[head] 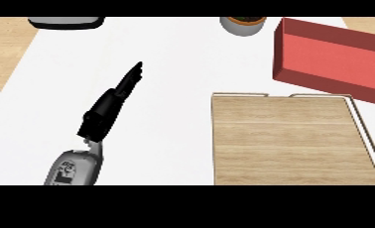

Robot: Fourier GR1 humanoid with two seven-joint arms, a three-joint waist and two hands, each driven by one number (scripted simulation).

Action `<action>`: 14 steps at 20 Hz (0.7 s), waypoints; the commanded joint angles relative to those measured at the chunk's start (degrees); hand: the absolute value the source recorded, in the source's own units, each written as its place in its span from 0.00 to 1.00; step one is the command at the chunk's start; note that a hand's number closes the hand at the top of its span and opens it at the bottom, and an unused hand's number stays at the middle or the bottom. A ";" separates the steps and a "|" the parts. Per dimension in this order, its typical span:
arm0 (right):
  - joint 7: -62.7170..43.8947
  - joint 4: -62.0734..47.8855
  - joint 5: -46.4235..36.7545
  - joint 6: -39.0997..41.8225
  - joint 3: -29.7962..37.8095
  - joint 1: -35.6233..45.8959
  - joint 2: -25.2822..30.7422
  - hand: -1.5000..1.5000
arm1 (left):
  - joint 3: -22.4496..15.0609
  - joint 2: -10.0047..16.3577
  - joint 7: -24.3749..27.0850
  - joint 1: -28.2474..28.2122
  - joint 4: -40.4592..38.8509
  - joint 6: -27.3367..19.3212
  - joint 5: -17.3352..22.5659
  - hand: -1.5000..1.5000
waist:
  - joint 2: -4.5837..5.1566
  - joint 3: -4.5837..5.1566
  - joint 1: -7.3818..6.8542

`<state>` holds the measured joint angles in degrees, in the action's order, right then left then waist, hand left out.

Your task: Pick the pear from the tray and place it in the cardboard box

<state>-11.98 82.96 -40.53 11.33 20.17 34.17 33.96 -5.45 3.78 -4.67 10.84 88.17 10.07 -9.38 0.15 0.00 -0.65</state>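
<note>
Grey left forearm (73, 168) lay nearest us; left hand (108, 107), fingers straight and pressed together, pointed across white table (176, 53). We noted wooden tray (285, 138) at right, red box (322, 58) just beyond it.

I seem to stand at a kitchen counter: a white worktop (176, 48) with pale wood beside it, a wooden tray (285, 138), a potted plant (243, 25).

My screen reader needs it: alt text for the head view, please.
The robot's left hand, fingers straight, extends over a white counter. A wooden tray lies at lower right, with a red box beyond it at upper right.
</note>
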 commanded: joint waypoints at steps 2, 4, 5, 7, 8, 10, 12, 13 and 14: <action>0.51 -11.81 -6.25 -6.44 -3.61 7.27 0.14 1.00 | 0.57 -0.53 0.70 2.24 -2.46 -0.79 -0.93 0.50 | 0.13 0.01 -0.18; 7.35 -22.78 -5.54 -6.48 -1.31 11.08 4.83 1.00 | 0.27 -0.26 1.04 2.26 -2.25 0.20 -0.52 0.50 | 0.43 -0.01 -0.82; 8.04 -23.51 -7.13 -9.11 -3.08 9.94 2.75 1.00 | 0.41 -0.03 2.17 0.97 -2.09 0.41 -0.45 0.50 | 0.22 -0.01 -0.45; 9.09 -25.73 -9.21 -12.84 -4.10 8.50 1.29 1.00 | 1.44 0.17 1.73 0.39 -0.72 0.19 0.24 0.50 | 0.13 -0.01 -0.31; 8.68 -26.92 -9.71 -11.97 -4.98 9.38 1.25 1.00 | 1.05 0.31 0.87 -0.82 1.54 0.83 0.70 0.50 | 0.06 -0.01 -0.34; 14.21 -35.47 -9.52 -16.85 -3.41 10.69 1.15 1.00 | 0.20 0.40 0.47 -1.35 2.05 1.08 -0.03 0.50 | 0.23 -0.04 -0.73; 14.82 -40.64 -11.18 -17.80 -4.23 13.27 1.44 1.00 | 1.03 -0.78 0.93 3.45 -3.59 -0.12 -0.67 0.50 | 0.44 -0.04 -0.67; 16.30 -42.38 -10.72 -19.13 -3.09 12.29 2.12 1.00 | -0.16 -1.59 -0.21 0.15 1.07 -0.35 -0.28 0.50 | 0.25 -0.05 -0.66; 15.39 -45.86 -12.06 -18.83 -3.89 16.15 2.50 1.00 | -0.11 -1.66 -1.49 3.31 -1.28 -0.24 -0.83 0.50 | 0.37 -0.04 -0.79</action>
<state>0.67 47.25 -50.66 -4.48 16.37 45.97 35.55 -5.28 2.88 -4.82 12.08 87.91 10.09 -9.79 0.40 -0.04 -1.22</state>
